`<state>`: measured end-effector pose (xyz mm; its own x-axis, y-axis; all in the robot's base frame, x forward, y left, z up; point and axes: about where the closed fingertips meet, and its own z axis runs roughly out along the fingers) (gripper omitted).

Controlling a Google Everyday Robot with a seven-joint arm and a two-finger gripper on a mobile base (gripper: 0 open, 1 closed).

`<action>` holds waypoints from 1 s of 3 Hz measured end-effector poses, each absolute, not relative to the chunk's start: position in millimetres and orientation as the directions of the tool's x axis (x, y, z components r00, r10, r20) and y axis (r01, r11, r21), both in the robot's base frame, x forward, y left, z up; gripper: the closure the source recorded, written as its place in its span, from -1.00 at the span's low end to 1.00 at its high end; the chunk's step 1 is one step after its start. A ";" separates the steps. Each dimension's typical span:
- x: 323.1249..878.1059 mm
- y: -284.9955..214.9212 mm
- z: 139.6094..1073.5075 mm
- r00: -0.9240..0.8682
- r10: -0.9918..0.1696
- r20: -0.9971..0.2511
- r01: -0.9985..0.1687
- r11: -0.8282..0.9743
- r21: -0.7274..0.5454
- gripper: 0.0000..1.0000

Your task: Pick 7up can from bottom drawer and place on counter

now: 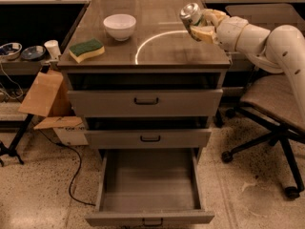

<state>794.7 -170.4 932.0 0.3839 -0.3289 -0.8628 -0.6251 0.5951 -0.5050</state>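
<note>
The end effector (200, 24) is opening around the 7up can (191, 14), which is tilted, silver end up, well right of the white bowl (119, 26) and near the right edge of the tabletop (162, 51). Released like this, the can would likely tip and roll off that edge. Safer open room lies back toward the bowl.

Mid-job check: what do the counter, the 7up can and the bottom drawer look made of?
The counter looks like a glossy hard top, perhaps laminate or coated metal: it mirrors a bright ring. The 7up can, between the end effector's opening fingers above its right rear, is thin metal with a shiny silver end. The bottom drawer looks like matte grey sheet metal, probably painted.
</note>
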 end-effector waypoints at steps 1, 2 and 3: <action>794.2 -169.9 931.3 0.384 -0.329 -0.863 -0.628 0.592 -0.505 -0.91; 793.5 -168.1 930.6 0.385 -0.331 -0.862 -0.632 0.586 -0.507 -1.00; 793.5 -168.1 930.6 0.385 -0.331 -0.862 -0.632 0.586 -0.507 -1.00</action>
